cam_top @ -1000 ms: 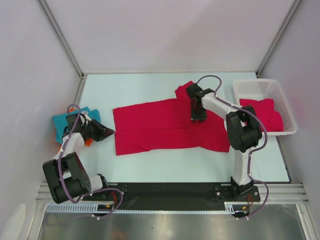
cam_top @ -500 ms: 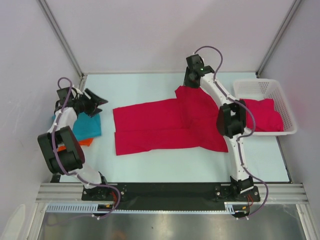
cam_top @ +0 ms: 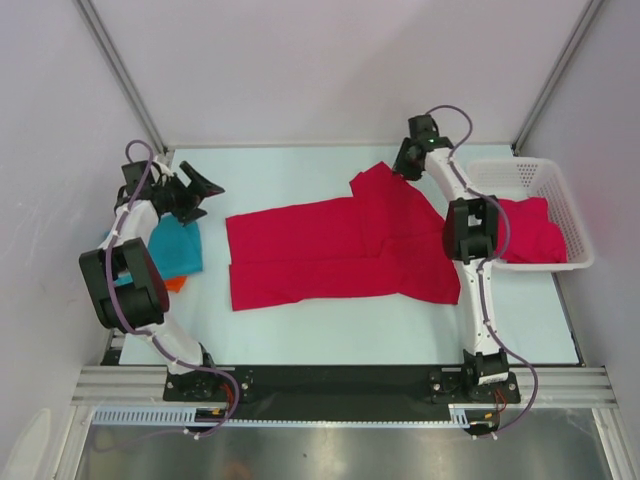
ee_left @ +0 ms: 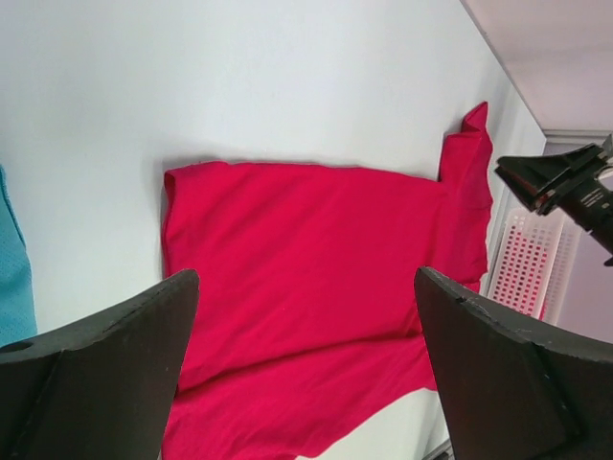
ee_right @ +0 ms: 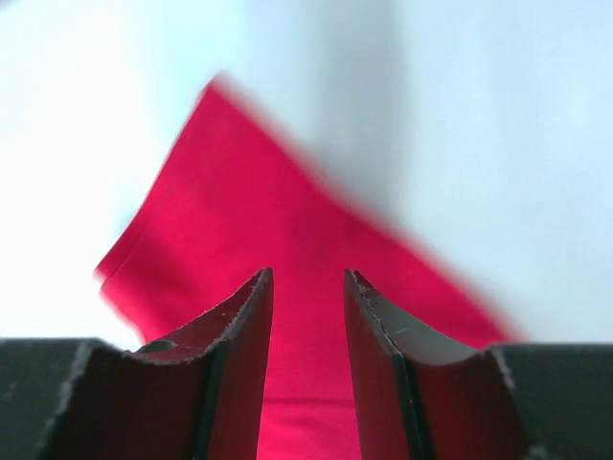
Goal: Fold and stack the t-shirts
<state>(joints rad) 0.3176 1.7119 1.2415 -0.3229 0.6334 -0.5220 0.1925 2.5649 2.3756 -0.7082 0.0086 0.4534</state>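
Across the middle of the table (cam_top: 300, 165) lies a crimson red t-shirt (cam_top: 330, 250), spread flat. Its long axis runs left to right in the top view. Its straight edge faces the left arm and its wider end points toward the right arm. One sleeve (cam_top: 372, 183) juts out from that right end toward the far edge of the table.

The left gripper (cam_top: 205, 197) hovers off the shirt's left end, near the far left corner. Its fingers are spread wide and hold nothing. From its wrist camera part of the shirt is seen between the two fingers.

The right gripper (cam_top: 408, 165) hangs at the far edge, just beside the jutting sleeve. Its fingers stand a narrow gap apart with nothing clamped between them. Blurred red cloth shows below them in the right wrist view.

A folded teal t-shirt (cam_top: 175, 248) sits at the left side of the table, well apart from the red one. A bit of an orange t-shirt (cam_top: 174, 284) peeks out at its near edge.

A second red t-shirt (cam_top: 530, 235) lies bunched in the white mesh basket (cam_top: 550, 172) at the right side of the table.
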